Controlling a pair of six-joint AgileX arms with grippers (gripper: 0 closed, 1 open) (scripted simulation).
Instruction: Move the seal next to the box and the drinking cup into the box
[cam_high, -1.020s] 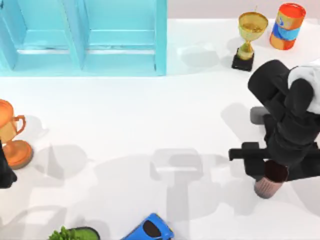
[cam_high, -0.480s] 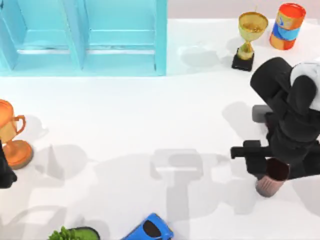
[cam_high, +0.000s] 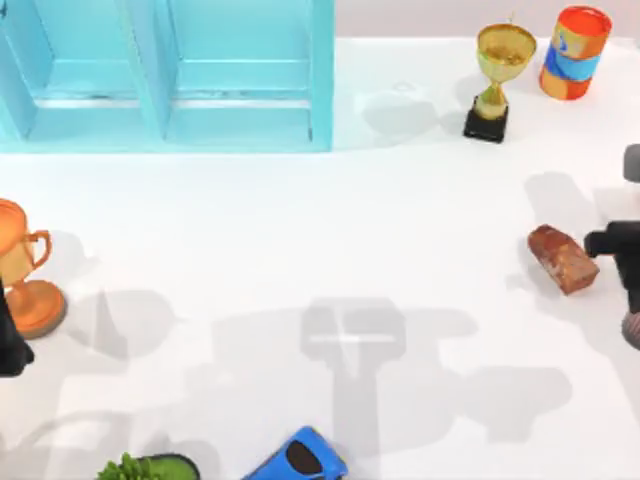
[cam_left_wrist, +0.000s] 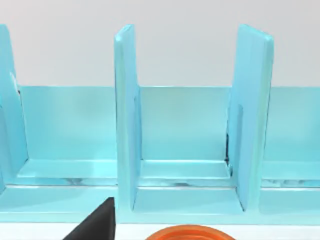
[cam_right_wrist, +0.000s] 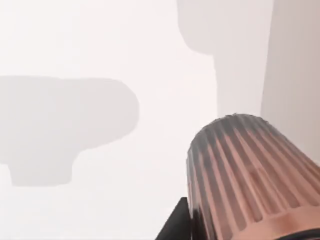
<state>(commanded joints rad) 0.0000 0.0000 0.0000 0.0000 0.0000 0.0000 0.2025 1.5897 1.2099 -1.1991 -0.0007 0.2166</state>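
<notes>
1. Seal (cam_high: 564, 258) lies on its side on the white table (cam_high: 400, 220), just left of the right gripper (cam_high: 628, 262) at the top view's right edge; box (cam_high: 165, 75) sits well away to the far left of it.
2. Drinking cup (cam_right_wrist: 250, 175) (ribbed, brown) is clamped in that claw, lifted clear of the table.
3. Left gripper (cam_high: 10, 345) is parked beside the orange trophy (cam_high: 25, 270); I cannot tell its finger state.
4. Can (cam_high: 575, 52) bears no readable writing.

I am in a rendered test scene, not a lived-in room: a bare white bench (cam_high: 300, 230) under flat light, with a turquoise box (cam_high: 165, 75) at the back and unrelated props scattered about, a gold trophy (cam_high: 497, 80), a can (cam_high: 574, 52), a toy car (cam_high: 298, 457).
</notes>
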